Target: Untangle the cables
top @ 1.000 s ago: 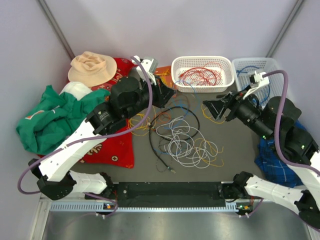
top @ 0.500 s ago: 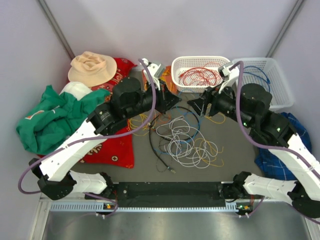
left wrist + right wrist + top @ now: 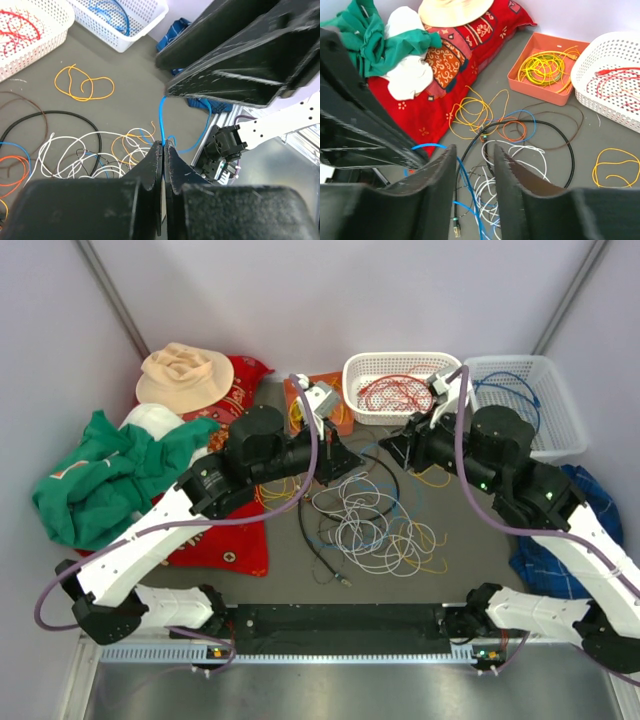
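Note:
A tangle of white, black, blue and orange cables (image 3: 368, 525) lies mid-table. My left gripper (image 3: 357, 461) hangs above its far edge. In the left wrist view it (image 3: 164, 144) is shut on a thin blue cable (image 3: 162, 116) that rises from the pile. My right gripper (image 3: 388, 447) is open just right of the left one, tips facing it. In the right wrist view (image 3: 472, 152) the blue cable (image 3: 465, 178) runs along the inner side of its left finger (image 3: 440, 170), not clamped. A loose yellow cable (image 3: 432, 477) lies to the right.
A white basket (image 3: 405, 358) holds red cables, a second basket (image 3: 512, 362) holds blue ones, and an orange tray (image 3: 547, 42) holds yellow ones. A red pillow (image 3: 225, 535), green cloth (image 3: 90, 475) and hat (image 3: 185, 375) are at left. A blue cloth (image 3: 540, 560) lies at right.
My right arm has shifted a little left, stopping beside the left gripper. My left gripper has shifted a little right and nearer with the blue cable.

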Robot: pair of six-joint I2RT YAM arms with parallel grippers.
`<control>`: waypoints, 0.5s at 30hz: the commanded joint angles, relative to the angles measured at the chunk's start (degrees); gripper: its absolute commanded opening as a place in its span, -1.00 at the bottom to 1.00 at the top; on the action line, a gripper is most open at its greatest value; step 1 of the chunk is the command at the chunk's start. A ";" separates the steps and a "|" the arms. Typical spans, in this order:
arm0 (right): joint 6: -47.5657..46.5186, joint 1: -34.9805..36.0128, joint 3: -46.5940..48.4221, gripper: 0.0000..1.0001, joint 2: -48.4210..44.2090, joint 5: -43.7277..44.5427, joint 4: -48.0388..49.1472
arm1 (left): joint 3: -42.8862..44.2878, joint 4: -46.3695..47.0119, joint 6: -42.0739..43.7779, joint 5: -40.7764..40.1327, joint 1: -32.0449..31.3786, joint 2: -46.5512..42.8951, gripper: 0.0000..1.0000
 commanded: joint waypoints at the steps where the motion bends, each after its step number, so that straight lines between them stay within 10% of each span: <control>1: -0.45 0.54 1.28 -0.19 0.85 -1.12 -0.89 | -0.23 2.89 1.35 0.55 -0.28 -2.74 -1.00; 6: 0.08 0.54 1.11 0.18 0.23 -1.82 -1.60 | -0.66 2.98 1.53 0.55 -0.28 -2.91 -1.00; 15: 0.17 0.54 0.58 -0.01 -0.12 -2.70 -1.68 | -1.19 3.33 1.79 0.72 -0.28 -2.74 -1.00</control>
